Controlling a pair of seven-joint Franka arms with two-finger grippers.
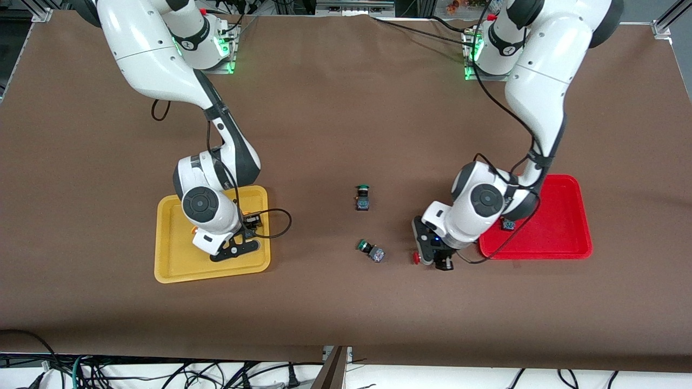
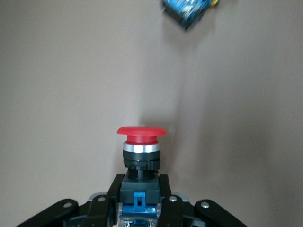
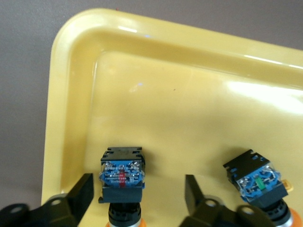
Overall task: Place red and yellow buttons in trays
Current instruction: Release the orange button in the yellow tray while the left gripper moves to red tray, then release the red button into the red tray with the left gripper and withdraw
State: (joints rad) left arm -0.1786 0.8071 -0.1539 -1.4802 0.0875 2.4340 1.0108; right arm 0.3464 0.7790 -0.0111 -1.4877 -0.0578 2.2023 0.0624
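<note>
My left gripper is shut on the dark body of a red-capped button. It holds the button low over the brown table, just off the red tray toward the right arm's end. A second button lies in the red tray, partly hidden by the arm. My right gripper is open, low in the yellow tray. A yellow-orange-capped button lies between its fingers with a gap on each side. Another such button lies beside it in the same tray.
Two green-capped switches lie on the table between the trays, one farther from the front camera and one nearer, close to my left gripper. A switch body shows at the edge of the left wrist view.
</note>
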